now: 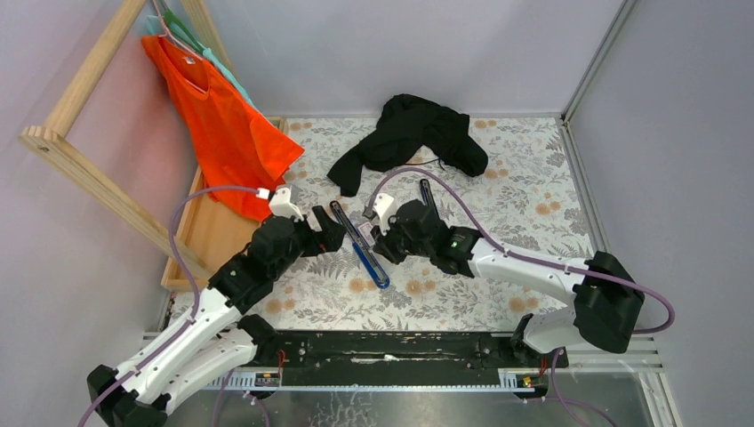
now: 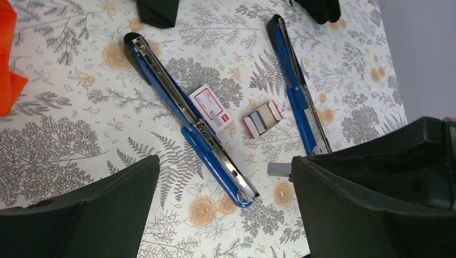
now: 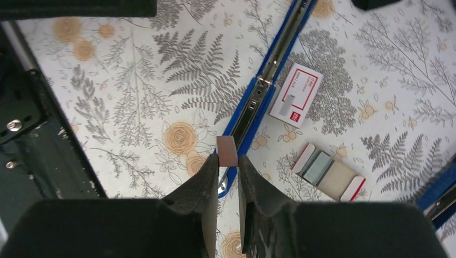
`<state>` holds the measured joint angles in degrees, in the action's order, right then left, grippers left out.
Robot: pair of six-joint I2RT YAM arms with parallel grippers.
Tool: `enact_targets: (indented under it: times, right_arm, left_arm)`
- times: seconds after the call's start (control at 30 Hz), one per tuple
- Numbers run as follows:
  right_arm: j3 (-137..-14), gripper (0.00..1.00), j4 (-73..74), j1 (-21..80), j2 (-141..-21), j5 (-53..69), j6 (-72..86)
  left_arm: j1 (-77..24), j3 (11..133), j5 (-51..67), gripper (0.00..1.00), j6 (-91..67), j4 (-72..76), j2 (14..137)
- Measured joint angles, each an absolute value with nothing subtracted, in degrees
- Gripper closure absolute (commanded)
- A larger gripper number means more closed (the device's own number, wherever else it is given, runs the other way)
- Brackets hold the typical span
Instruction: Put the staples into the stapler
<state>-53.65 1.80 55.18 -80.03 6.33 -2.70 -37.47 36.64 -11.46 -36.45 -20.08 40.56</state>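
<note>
You have one staple strip (image 3: 226, 151) pinched in the right claw (image 3: 228, 161), mid-frame in the right wrist view, just beside the stapler (image 3: 253, 105)'s lower end; its long axis runs upper right; box (image 3: 296, 95) and tray (image 3: 327, 172) lie right of it on the table (image 3: 134, 80); left claw (image 2: 225, 161) is spread wide, empty

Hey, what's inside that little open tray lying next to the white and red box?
Grey staple strips fill part of the tray; the rest of it shows bare pale cardboard. Anything lying beneath the strips is covered and cannot be seen.
</note>
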Motion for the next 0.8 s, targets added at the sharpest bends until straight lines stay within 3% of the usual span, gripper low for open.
enact_targets:
  times: [0.3,0.8]
  right_arm:
    - [-46.89,0.90,-9.74,61.49,-83.20,-7.60,1.76]
    - [-45.65,0.90,-17.54,66.78,-88.64,-21.47,5.32]
  left_arm:
    - [-37.47,27.94,-12.29,0.00,-43.07,-17.28,43.70]
    - [-37.47,25.47,-13.10,0.00,-48.40,-13.89,45.34]
